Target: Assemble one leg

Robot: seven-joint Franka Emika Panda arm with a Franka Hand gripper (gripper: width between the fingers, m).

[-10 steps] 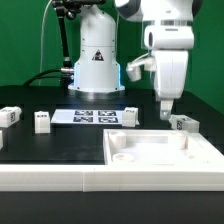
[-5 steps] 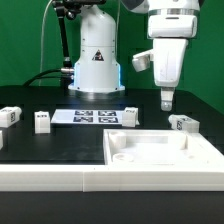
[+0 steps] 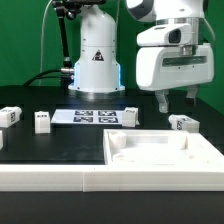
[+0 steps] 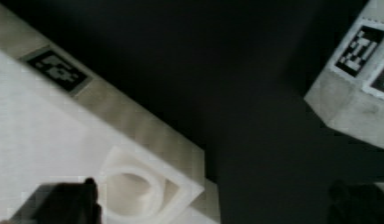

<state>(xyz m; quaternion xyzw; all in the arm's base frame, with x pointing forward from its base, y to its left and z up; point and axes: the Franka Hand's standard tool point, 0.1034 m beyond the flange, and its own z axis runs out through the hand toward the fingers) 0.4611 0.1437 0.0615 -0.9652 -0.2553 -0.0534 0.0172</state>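
Several small white legs with marker tags lie on the black table: one (image 3: 182,123) at the exterior view's right, one (image 3: 128,116) beside the marker board, and two at the left (image 3: 42,121) (image 3: 10,114). My gripper (image 3: 176,100) hangs open and empty above the table, just above and behind the right leg. In the wrist view the gripper (image 4: 215,205) shows dark fingertips (image 4: 64,200) wide apart with nothing between them. A tagged leg (image 4: 358,60) lies beyond them.
The large white square tray-like piece (image 3: 205,152) with a raised rim lies in front; its corner with a round hole (image 4: 132,185) and a tag shows in the wrist view. The marker board (image 3: 92,117) lies before the robot base (image 3: 97,60).
The gripper has moved sideways at the same height and the wrist has turned, so both fingers now show side by side and spread. The legs and the tray-like piece have not moved.
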